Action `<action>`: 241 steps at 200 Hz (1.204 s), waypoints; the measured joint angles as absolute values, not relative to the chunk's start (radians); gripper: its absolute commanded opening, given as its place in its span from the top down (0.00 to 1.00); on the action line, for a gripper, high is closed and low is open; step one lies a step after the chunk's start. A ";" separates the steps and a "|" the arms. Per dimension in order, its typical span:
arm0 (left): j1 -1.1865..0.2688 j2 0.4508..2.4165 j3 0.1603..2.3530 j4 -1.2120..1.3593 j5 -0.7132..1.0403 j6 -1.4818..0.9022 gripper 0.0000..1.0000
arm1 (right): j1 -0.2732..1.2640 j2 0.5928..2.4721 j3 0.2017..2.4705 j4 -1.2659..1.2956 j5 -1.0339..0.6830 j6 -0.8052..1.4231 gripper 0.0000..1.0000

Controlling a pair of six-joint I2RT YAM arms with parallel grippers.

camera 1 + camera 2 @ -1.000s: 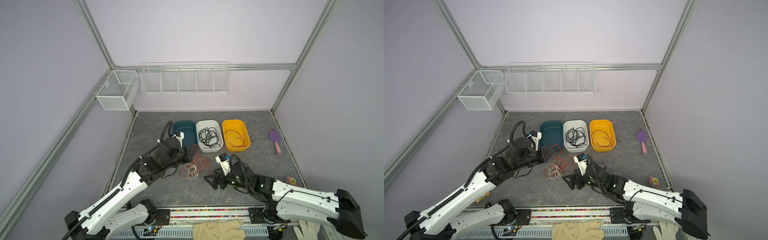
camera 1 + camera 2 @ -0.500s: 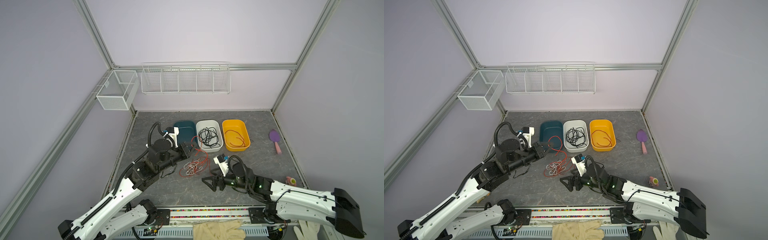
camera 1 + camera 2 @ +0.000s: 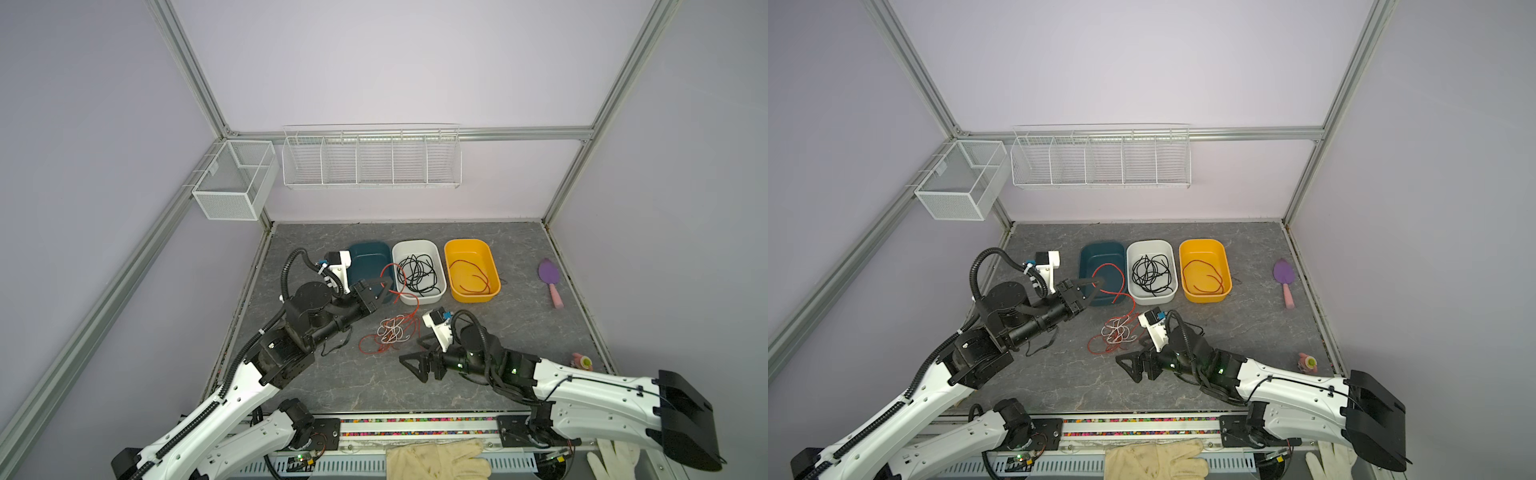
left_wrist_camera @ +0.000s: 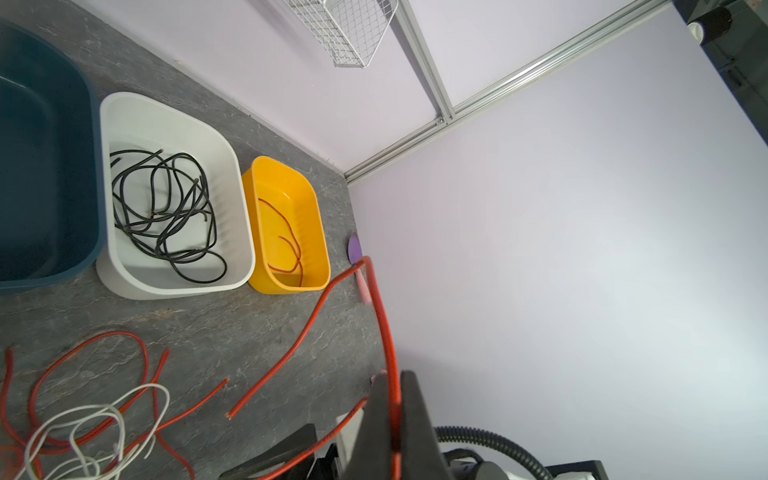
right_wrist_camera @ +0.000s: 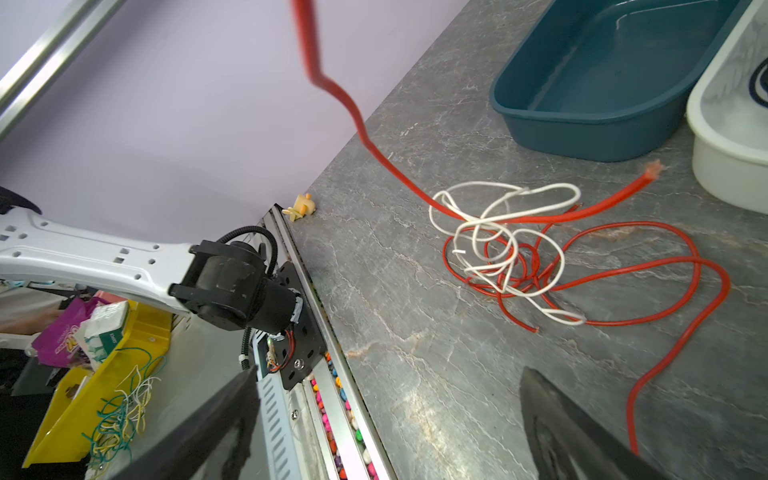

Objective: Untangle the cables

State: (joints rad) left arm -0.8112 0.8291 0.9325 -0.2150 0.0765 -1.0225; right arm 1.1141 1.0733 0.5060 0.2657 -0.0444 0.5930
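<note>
Grey marbled tabletop [image 3: 523,257]. Three tubs in row near back wall, just beside each other: teal tub [image 3: 1100,254], white tub [image 3: 415,248], yellow tub [image 3: 469,252]. Purple brush [image 3: 549,279], pink handle, lies well right of the tubs. Small pink toy [image 3: 581,361] at right table edge. White wire rack [image 3: 372,160] on back wall; mesh basket [image 3: 235,183] on left rail. Cream glove [image 3: 436,457] and white glove [image 3: 611,457] at front edge. Small yellow toy [image 5: 301,207] by left table edge.

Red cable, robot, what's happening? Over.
Left fingers shut on red cable, held above table. Right fingers open, empty. White cable knotted among red loops. Nothing blocking.
</note>
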 measured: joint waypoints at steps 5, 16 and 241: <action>-0.812 0.829 0.934 -0.211 0.076 -1.026 1.00 | 1.114 1.081 0.506 0.268 -0.038 0.591 0.01; -0.812 0.829 0.936 -0.206 0.077 -1.037 1.00 | 1.114 1.097 0.506 0.275 -0.023 0.588 0.01; -0.833 0.744 0.962 -0.232 0.061 -1.121 1.00 | 1.079 1.447 0.644 0.438 0.155 0.535 0.74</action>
